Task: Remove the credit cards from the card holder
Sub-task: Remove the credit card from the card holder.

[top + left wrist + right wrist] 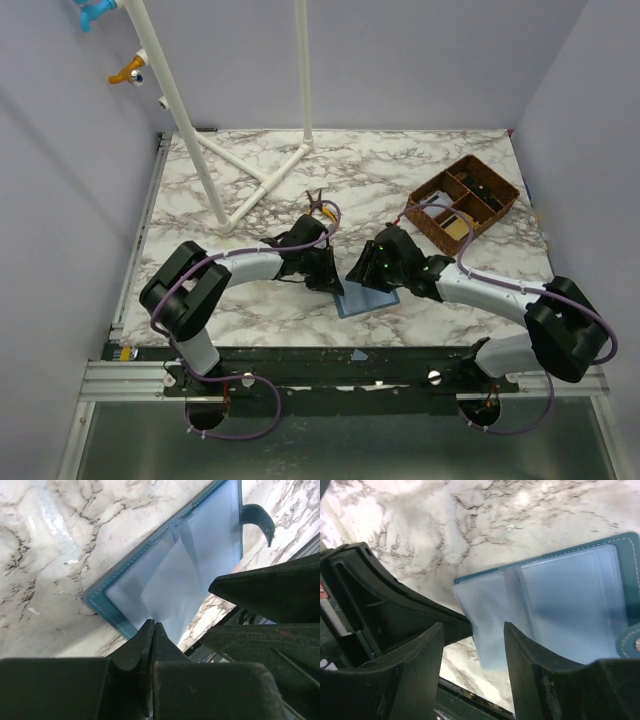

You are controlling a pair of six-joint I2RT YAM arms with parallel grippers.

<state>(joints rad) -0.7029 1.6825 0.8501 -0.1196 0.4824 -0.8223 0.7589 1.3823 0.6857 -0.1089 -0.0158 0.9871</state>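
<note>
The blue card holder (372, 301) lies open near the table's front edge, its paler inside up; it also shows in the left wrist view (215, 530) and the right wrist view (570, 600). Its snap strap (259, 520) sticks out at one side. A clear plastic sleeve of the holder stands lifted. My left gripper (330, 272) is shut (154, 626) on that sleeve's corner. My right gripper (362, 270) is open (474, 630), its fingers (520, 650) above the holder with nothing between them yet, just right of the left gripper.
A brown compartment tray (465, 200) stands at the back right. A white pipe frame (250, 190) stands at the back left, with a small dark clip (315, 200) beside it. The table's front edge and metal rail (350, 355) lie just below the holder.
</note>
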